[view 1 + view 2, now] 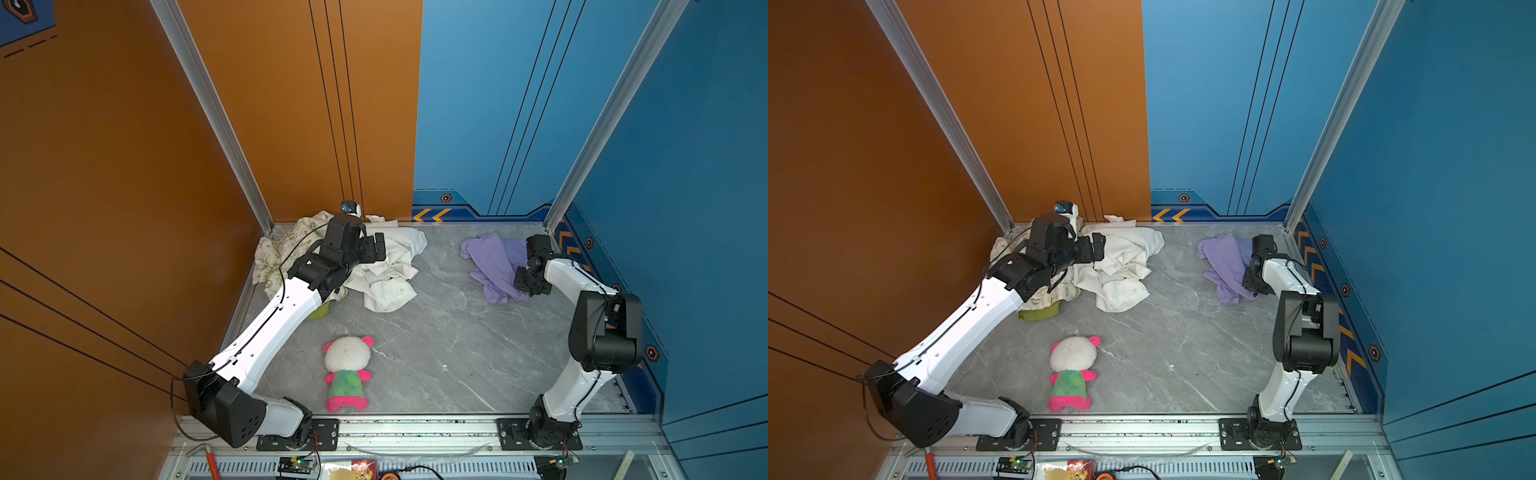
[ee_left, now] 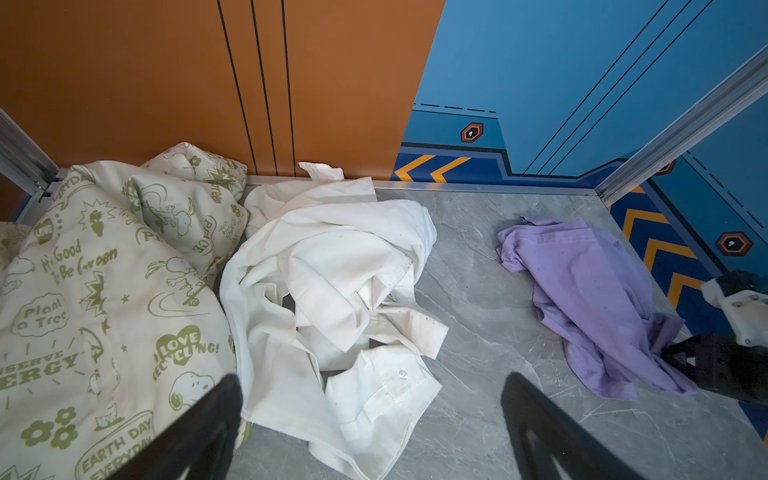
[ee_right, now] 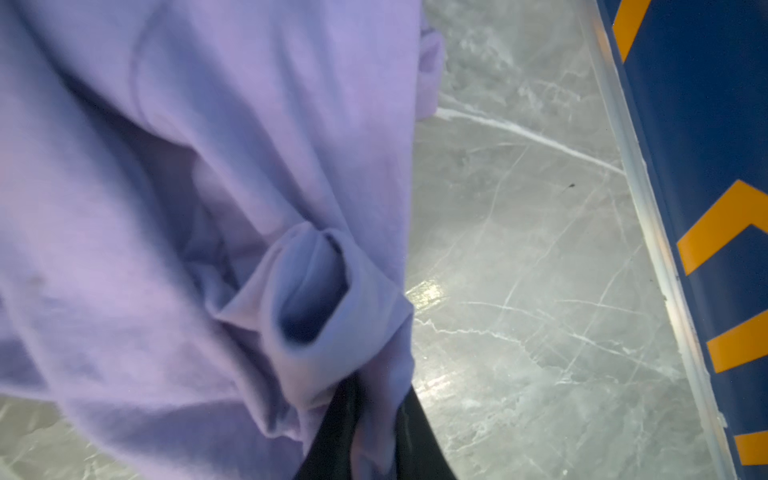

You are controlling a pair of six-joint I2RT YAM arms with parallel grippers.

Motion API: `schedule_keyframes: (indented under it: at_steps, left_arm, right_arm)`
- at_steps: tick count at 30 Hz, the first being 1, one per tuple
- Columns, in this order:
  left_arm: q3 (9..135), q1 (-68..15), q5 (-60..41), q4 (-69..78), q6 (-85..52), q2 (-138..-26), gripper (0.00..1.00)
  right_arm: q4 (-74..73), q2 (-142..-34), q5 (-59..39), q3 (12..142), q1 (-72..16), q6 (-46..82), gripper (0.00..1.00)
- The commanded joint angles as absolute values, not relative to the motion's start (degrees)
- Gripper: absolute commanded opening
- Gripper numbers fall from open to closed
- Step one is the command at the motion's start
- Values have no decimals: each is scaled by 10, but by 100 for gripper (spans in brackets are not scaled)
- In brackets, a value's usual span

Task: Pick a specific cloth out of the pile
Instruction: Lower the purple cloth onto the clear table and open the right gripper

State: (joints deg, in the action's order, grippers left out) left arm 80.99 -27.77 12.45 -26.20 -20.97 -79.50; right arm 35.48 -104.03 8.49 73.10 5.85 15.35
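Note:
The lavender cloth [image 1: 492, 266] [image 1: 1227, 262] lies crumpled at the back right of the grey table, apart from the pile. My right gripper [image 1: 524, 284] [image 3: 374, 399] is at its near right edge, and a fold of the cloth [image 3: 208, 166] sits pinched between the black fingers. The pile is at the back left: a white shirt [image 1: 390, 270] [image 2: 332, 270], a cream cloth with green print [image 1: 274, 253] [image 2: 104, 291] and an olive piece [image 1: 1038, 313]. My left gripper [image 1: 376, 249] [image 2: 372, 382] hovers open over the white shirt with nothing in it.
A pink-and-green plush toy [image 1: 347, 374] lies near the front middle of the table. The orange wall stands behind the pile. The blue wall with chevron trim [image 3: 727, 232] runs close beside the right gripper. Bare marble [image 1: 449, 332] separates pile and lavender cloth.

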Motion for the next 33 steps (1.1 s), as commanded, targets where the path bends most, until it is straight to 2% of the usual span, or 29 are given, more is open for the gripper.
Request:
schedule_keyframes:
  at_steps: [1, 4, 11, 16, 22, 33]
  left_arm:
    - [793, -280, 126, -241, -216, -776, 98]
    - [783, -278, 125, -235, -216, -769, 98]
    - [747, -270, 133, -213, -216, -746, 98]
    - [736, -260, 131, -207, -212, -739, 98]
    - [734, -254, 126, -208, -207, -734, 98]
    - [706, -249, 137, -208, -219, -702, 98]
  right_arm:
    - [428, -1050, 79, 741, 67, 169, 40]
    - [431, -1024, 81, 748, 70, 173, 62]
    - [371, -947, 40, 790, 70, 197, 82]
    - [324, -964, -28, 844, 44, 222, 87]
    - [325, -1023, -40, 901, 4, 220, 92]
    - [359, -1149, -65, 927, 0, 243, 96]
